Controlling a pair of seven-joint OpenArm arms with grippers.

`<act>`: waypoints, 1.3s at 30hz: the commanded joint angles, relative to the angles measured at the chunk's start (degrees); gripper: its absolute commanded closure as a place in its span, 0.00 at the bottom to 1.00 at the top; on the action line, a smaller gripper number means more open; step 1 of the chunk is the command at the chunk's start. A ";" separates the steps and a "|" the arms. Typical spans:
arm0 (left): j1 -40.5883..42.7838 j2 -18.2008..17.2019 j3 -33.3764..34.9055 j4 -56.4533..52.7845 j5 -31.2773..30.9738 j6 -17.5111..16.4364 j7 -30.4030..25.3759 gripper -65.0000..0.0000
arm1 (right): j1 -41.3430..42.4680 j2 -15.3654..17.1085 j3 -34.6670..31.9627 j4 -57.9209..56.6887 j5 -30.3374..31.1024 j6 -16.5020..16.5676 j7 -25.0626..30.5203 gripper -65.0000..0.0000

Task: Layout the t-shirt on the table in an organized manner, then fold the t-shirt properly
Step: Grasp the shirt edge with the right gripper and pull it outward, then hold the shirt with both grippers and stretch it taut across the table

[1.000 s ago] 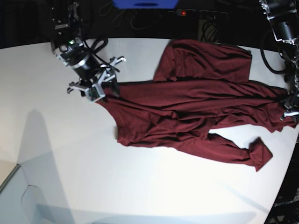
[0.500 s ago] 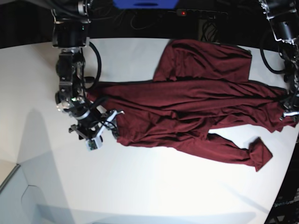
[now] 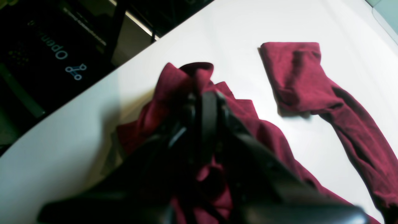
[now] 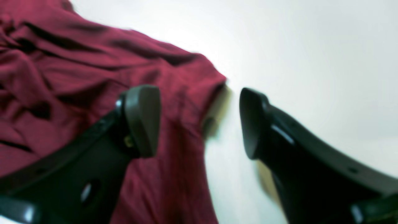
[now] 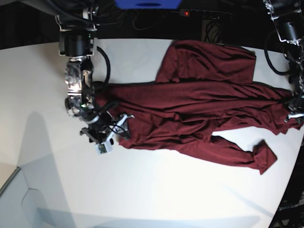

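Right gripper (image 4: 199,121): jaws spread wide, holding nothing. In the right wrist view one finger (image 4: 141,119) hangs over the dark maroon t-shirt (image 4: 77,93) and the other over bare white worktop (image 4: 311,46), so that the shirt's corner edge lies between them; whether either finger touches cloth cannot be told. In the base view this gripper (image 5: 107,135) stands at the shirt's near-left corner, with the bulk of the t-shirt (image 5: 199,114) spreading away from it across the worktop (image 5: 142,190).

Left gripper (image 3: 203,102): jaws together, clamped on a bunched fold of the t-shirt (image 3: 192,74) that rises just beyond the fingertips. Farther beyond the gripper and to one side, a sleeve (image 3: 298,77) lies flat on the worktop (image 3: 217,37), with bare white surface between the sleeve's cuff and the pinched fold. In the base view the left gripper (image 5: 295,111) sits at the shirt's opposite end, close to the worktop's curved edge, and its jaws are too small there to judge.

Writing: pale lettering on a dark panel (image 3: 46,53) past the worktop edge, seen upside down, reads in part "Open"; the rest is illegible.
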 commanded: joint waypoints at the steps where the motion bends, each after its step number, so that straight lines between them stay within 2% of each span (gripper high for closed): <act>1: -1.12 -1.28 -0.39 1.07 -0.24 -0.12 -1.55 1.00 | 1.10 -0.21 -0.63 0.10 0.67 0.27 1.43 0.47; 7: -1.91 -1.28 -0.39 1.07 -0.24 -0.12 -1.55 1.00 | 1.54 -0.21 -1.87 -3.42 0.67 0.27 1.61 0.49; 9: -1.91 -1.28 -0.48 1.07 -0.24 -0.12 -1.55 1.00 | 1.54 -0.21 -1.87 -3.42 0.67 0.27 1.61 0.53; 11: -1.91 -1.28 -0.48 1.07 -0.24 -0.12 -1.55 1.00 | 1.63 -0.21 -1.87 -3.24 0.67 0.27 1.70 0.61; 16: -2.18 -1.37 -0.48 1.42 -0.24 -0.12 -1.82 1.00 | 2.16 0.05 -1.43 -0.96 0.67 0.27 3.28 0.91; 19: -3.23 -1.37 -0.48 2.65 -0.24 -0.12 -1.73 1.00 | 1.10 0.14 -1.43 2.38 0.67 0.27 4.77 1.00; 24: -6.40 -1.37 -0.48 2.74 0.02 -0.12 -1.55 1.00 | -0.04 0.84 -1.43 8.36 0.67 0.27 4.77 1.00; 29: -10.35 -1.37 -0.12 2.30 0.29 -0.12 -1.55 1.00 | 0.40 1.46 -0.99 9.41 0.67 0.27 4.77 1.00; 39: -18.44 -1.37 -0.04 -1.48 0.38 -0.12 -1.55 1.00 | 1.36 1.19 11.32 9.24 0.67 0.27 4.86 1.00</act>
